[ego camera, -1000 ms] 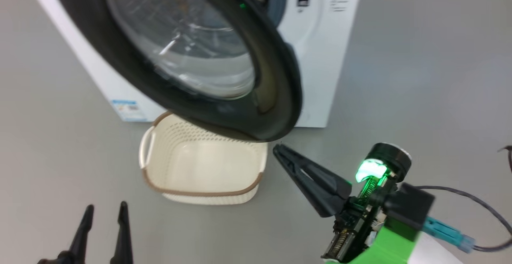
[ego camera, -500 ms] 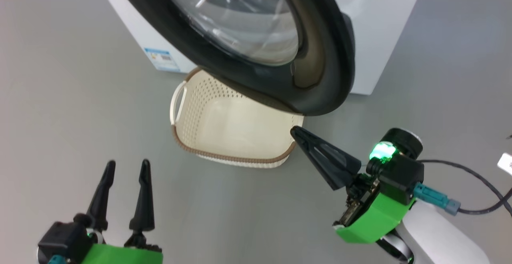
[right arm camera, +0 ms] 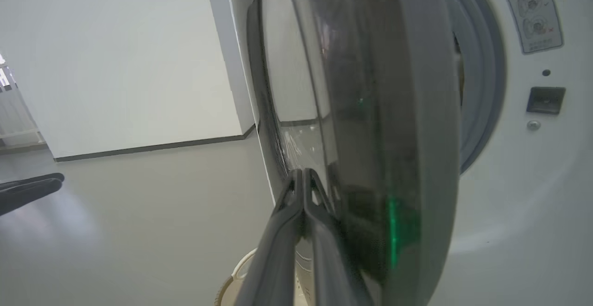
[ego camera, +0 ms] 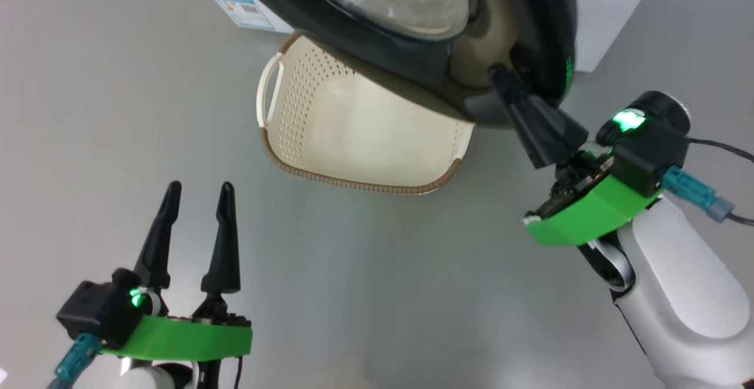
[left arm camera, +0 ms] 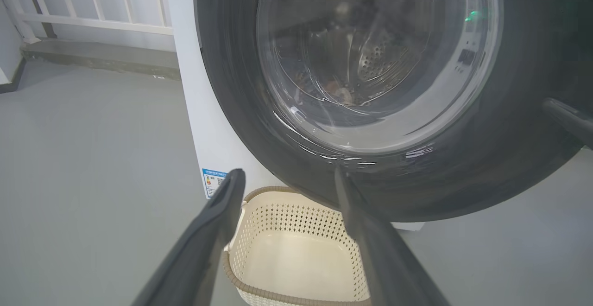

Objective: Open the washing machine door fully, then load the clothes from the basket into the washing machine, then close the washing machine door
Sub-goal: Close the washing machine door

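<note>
Though apart before, right hand [ego camera: 496, 72] touches door [ego camera: 412, 65]

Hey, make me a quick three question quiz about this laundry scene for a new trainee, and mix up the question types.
1. True or false: the visible inside of the basket holds nothing.
2. Fill in the blank: the left end effector hovers over the floor with its jaws ____.
3. Multiple choice: the shut right end effector has its tips closest to
A) the basket's rim
B) the edge of the washing machine door
C) the left end effector

Key: 1 true; 2 open; 3 B.
</note>
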